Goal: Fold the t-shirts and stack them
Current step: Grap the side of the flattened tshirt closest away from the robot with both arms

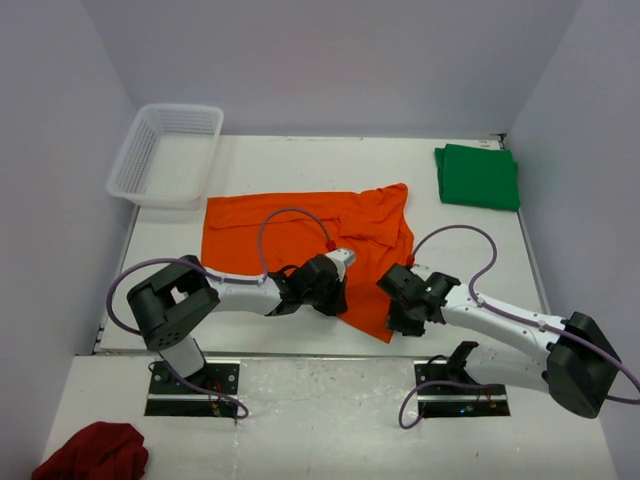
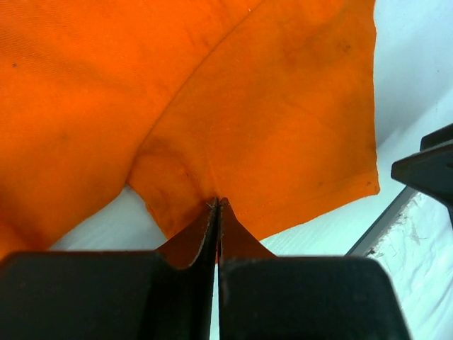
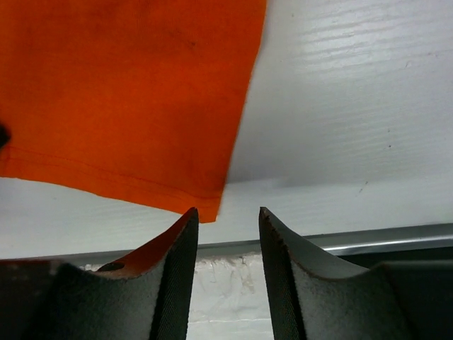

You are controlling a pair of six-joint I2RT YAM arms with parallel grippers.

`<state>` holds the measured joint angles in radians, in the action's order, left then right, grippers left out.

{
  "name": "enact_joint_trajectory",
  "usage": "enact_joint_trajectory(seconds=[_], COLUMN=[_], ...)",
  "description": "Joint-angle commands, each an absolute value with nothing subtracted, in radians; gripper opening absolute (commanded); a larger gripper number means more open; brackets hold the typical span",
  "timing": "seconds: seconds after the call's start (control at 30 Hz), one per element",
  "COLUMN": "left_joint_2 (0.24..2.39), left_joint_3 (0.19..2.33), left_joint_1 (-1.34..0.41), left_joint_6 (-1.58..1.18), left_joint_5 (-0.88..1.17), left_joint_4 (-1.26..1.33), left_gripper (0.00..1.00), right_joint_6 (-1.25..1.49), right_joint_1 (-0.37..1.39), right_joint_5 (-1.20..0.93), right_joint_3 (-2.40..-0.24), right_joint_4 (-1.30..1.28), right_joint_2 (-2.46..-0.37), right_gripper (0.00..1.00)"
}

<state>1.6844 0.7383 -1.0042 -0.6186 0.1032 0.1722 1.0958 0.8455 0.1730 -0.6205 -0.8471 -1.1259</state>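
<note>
One side held: left gripper (image 2: 218,205) pinches the edge of a bright orange short-sleeved cloth shirt (image 1: 290,225); right gripper (image 3: 226,216), spread and empty, should grip the corner before lifting.

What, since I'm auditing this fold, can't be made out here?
- Top view: orange shirt, near edge partly under the arms.
- Left wrist view: cloth inside the shut left gripper, hidden by its fingers.
- Top view: dark red cloth, cut by the bottom edge.
- Top view: green shirt, inner folds under its top layer.
</note>
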Motion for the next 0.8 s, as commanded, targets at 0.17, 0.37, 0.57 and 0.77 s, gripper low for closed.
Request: enact_joint_trajectory(seconds=[0.17,0.37,0.57,0.77], left_joint_2=[1.637,1.621,1.609,1.606], left_joint_3=[0.71,0.695,0.689,0.686], left_joint_1=[-1.011,-1.011,-1.011,-1.009], left_joint_6=[-0.624,-0.624,-0.624,-0.621], left_joint_5=[0.057,0.061,0.063,0.064], left_joint_4=[0.112,0.12,0.123,0.127], left_gripper=[0.0,0.0,0.0,0.0], right_joint_6=[1.152,1.18,1.218,1.224], right_joint_1=[0.919,0.956,0.985,0.988], right_joint_5=[0.124,0.121,0.123,0.12], right_joint_3=[-0.612,-0.634,-0.626,-0.623], right_joint_4=[-0.749,-0.727,-0.709,-0.706], right_joint_2=[-1.186,-1.269,-1.316,-1.325], right_gripper=[0.48,0.44,0.29,0.09])
